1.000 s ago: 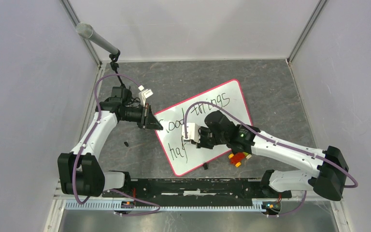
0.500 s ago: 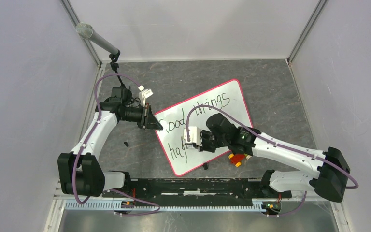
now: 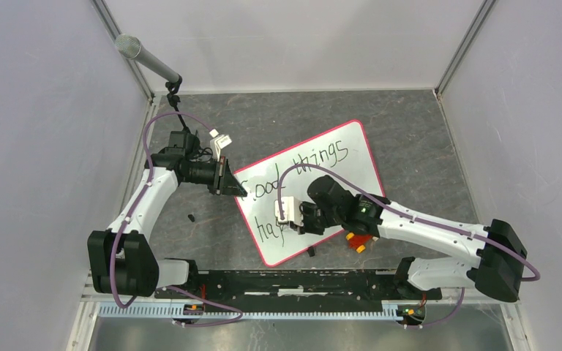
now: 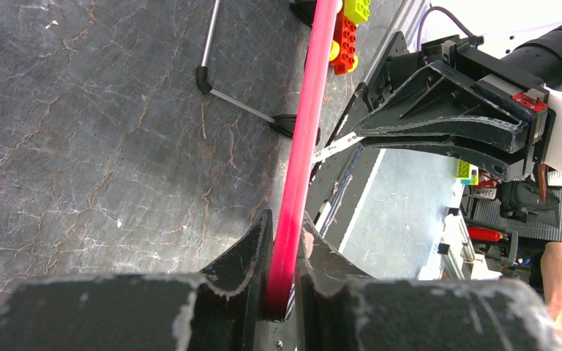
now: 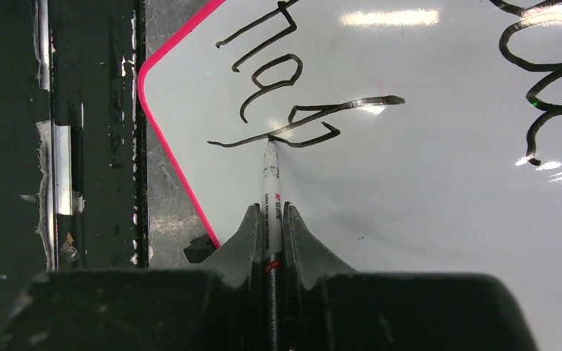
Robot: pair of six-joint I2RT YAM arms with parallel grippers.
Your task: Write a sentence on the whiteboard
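The whiteboard [image 3: 351, 157], white with a red-pink rim, lies tilted on the dark table. The sentence [image 3: 304, 167] reads "Good things" on the upper line, with "hap" begun on the lower line [image 3: 267, 228]. My left gripper [image 3: 233, 187] is shut on the whiteboard's left rim, seen edge-on as a pink strip [image 4: 298, 190] between the jaws. My right gripper [image 3: 298, 217] is shut on a white marker [image 5: 270, 186], whose tip touches the board at the last stroke [image 5: 304, 124] of the lower line.
A cluster of red, yellow and green toy bricks [image 3: 361, 239] lies by the whiteboard's near right edge. A small black cap [image 3: 312, 252] lies below the board, another black bit [image 3: 191, 217] left of it. A microphone [image 3: 146, 60] stands at the back left.
My right gripper has moved the marker down and a little along the lower line, adding a stroke after "ha". The left gripper and the whiteboard have stayed still.
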